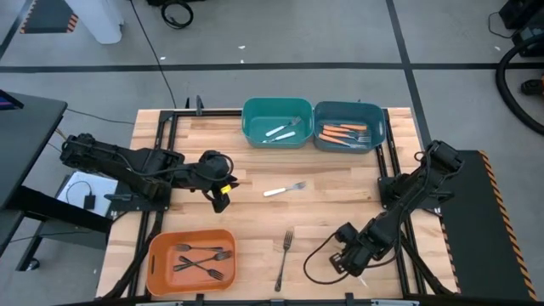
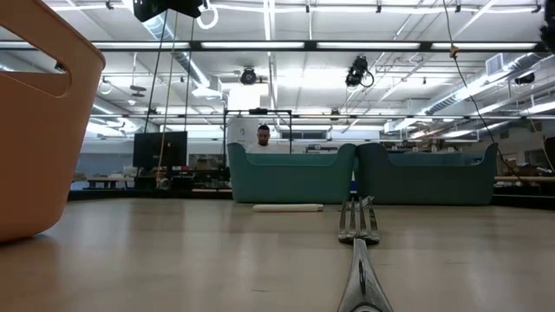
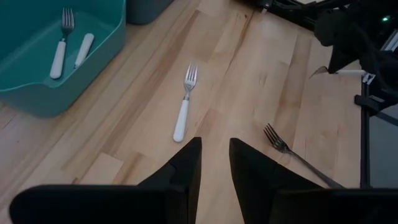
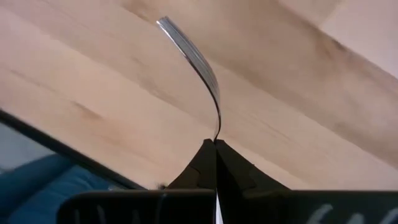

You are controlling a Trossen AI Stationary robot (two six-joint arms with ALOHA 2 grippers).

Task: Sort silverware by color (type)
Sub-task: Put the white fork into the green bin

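Observation:
A white-handled fork (image 1: 283, 189) (image 3: 184, 106) lies flat mid-table. My left gripper (image 1: 220, 200) (image 3: 214, 163) hovers open to its left, fingers pointing toward it. A dark fork (image 1: 285, 257) (image 2: 358, 234) lies flat near the table's near edge, also seen in the left wrist view (image 3: 292, 154). My right gripper (image 1: 347, 257) (image 4: 216, 149) is at the table's near right and is shut on a fork (image 4: 199, 65) whose metal head sticks out ahead of the fingers. White-handled forks (image 1: 280, 131) lie in the teal bin, orange-handled forks (image 1: 344, 133) in the blue bin, and dark forks (image 1: 202, 259) in the orange bin. My right gripper pinches a fork between its two fingers at the thin metal neck (image 4: 216, 134), just behind the curved head. The head juts out beyond the fingertips, above the tabletop. A white strip (image 4: 217, 214) runs back between the fingers. The fork's white handle shows on the gripper's other side.
The teal bin (image 1: 276, 106) and blue bin (image 1: 378, 119) stand side by side at the far edge, and the orange bin (image 1: 161, 246) sits at the near left. Bare wood lies between them. Black frame rails run along both table sides. A person shows far off in the low view.

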